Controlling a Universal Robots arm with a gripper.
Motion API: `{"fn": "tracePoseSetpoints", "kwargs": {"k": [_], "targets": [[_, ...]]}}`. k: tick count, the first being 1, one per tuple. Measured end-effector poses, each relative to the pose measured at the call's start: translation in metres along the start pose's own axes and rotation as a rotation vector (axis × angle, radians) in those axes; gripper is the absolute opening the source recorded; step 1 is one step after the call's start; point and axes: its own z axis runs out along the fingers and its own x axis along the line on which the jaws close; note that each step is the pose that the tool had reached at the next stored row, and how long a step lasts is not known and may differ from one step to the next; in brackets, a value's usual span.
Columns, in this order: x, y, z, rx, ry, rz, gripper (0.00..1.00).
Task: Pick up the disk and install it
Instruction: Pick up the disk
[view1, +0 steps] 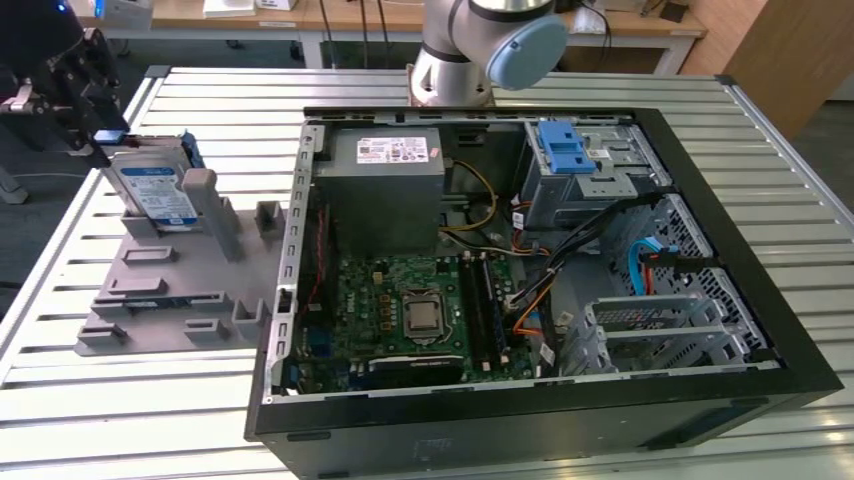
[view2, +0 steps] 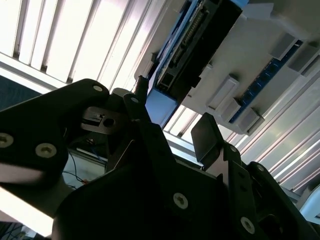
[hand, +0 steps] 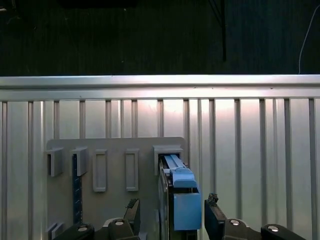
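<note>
You have the gripper (view1: 94, 120) at the far end of the exterior view's left, hanging over the grey holder block (view1: 150, 268) that lies on the slatted metal table (view1: 134, 420). The disk (view1: 158, 195) stands on edge in a slot of that block. Its white-and-blue label is turned toward the near side, and its blue carrier frame shows along the upper edge.

In the first wrist view you see the fingers spread wide with the disk edge-on between them. One fingertip (hand: 133, 206) stands clear of one face, and the other (hand: 212, 201) is just beside the blue frame on the opposite face. Neither visibly presses on it, so nothing is held. In the second wrist view the disk's dark connector edge lies just past the two black fingers.

To the exterior view's right of the block sits the open computer case (view1: 534, 430), apart from the disk. Inside it you can make out the green motherboard (view1: 414, 310) and a grey metal box (view1: 387, 195) with a white sticker on the far side. A bright-blue latch piece (view1: 567, 150) sits on the drive cage at the far right. The arm's base (view1: 467, 60) stands beyond the case.
</note>
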Motion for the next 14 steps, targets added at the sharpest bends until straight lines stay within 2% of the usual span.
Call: {"fn": "tracePoseSetpoints", "kwargs": {"k": [6, 8, 9, 14], "targets": [[-0.001, 0.0015, 0.0064, 0.003, -0.0005, -0.002, 0.62], [-0.0026, 0.0014, 0.0073, 0.003, -0.0005, -0.003, 0.6], [-0.0033, 0.0015, 0.0077, 0.003, -0.0005, -0.003, 0.54], [-0.0041, 0.002, 0.0112, 0.001, -0.0005, -0.004, 0.54]]}}
